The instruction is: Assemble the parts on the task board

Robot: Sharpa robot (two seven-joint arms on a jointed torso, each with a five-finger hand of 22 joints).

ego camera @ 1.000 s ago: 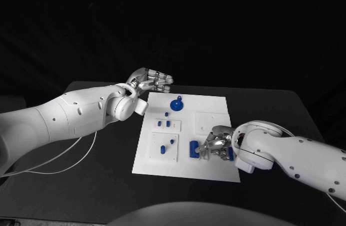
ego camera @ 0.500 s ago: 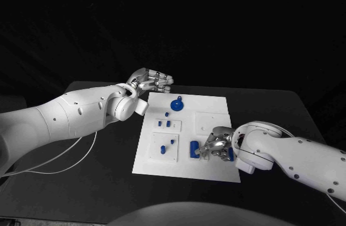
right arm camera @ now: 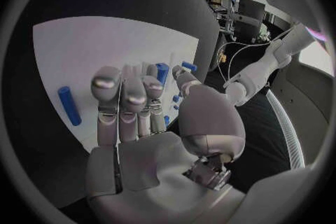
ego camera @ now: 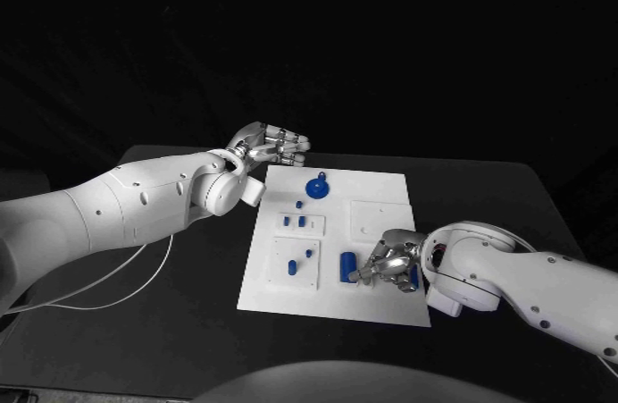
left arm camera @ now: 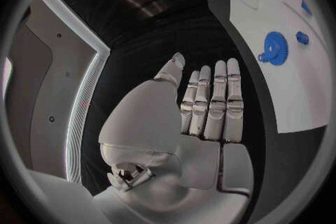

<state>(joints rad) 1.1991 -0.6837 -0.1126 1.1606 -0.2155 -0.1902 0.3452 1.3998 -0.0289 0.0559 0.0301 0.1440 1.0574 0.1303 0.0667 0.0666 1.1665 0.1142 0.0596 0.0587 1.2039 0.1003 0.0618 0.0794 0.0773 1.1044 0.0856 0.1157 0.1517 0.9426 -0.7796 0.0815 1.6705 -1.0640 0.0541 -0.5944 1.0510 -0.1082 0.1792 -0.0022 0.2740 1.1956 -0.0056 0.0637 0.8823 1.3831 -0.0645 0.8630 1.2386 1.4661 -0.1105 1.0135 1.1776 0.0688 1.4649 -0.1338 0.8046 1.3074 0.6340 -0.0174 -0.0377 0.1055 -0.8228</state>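
I read the task board (ego camera: 376, 197) as lying mid-table, a white plate with blue parts spread over it. Taking its centre as the dial, the blue gear (ego camera: 315, 187) with its small lobe sits near 11 o'clock, two short blue pegs (ego camera: 292, 219) stand around 9, a small oblong piece and a dot (ego camera: 294, 263) lie in a raised tile near 7, and an upright blue cylinder (ego camera: 346, 265) stands near 6. Just beside that cylinder, toward 5 o'clock, my right hand (ego camera: 390, 265) hangs low over the board with another blue piece (ego camera: 411, 275) showing at its far side. In the right wrist view the fingers (right arm camera: 120, 102) are drawn together and curled, and a blue peg (right arm camera: 162, 71) peeps past them, but I cannot tell whether anything is actually pinched or merely behind the fingers.

My left hand (ego camera: 271, 143) hovers off the board's corner at about 11 o'clock, well apart from the parts, holding nothing; its wrist view shows the fingers (left arm camera: 213, 102) straight and side by side, with the gear (left arm camera: 274, 47) off to one side.

My judgement: the step in hand is working the parts at the near edge with the right hand, either a pick or a seating. The next move calls for confirming the grasp before lifting, then keeping the piece upright and lined with its socket.
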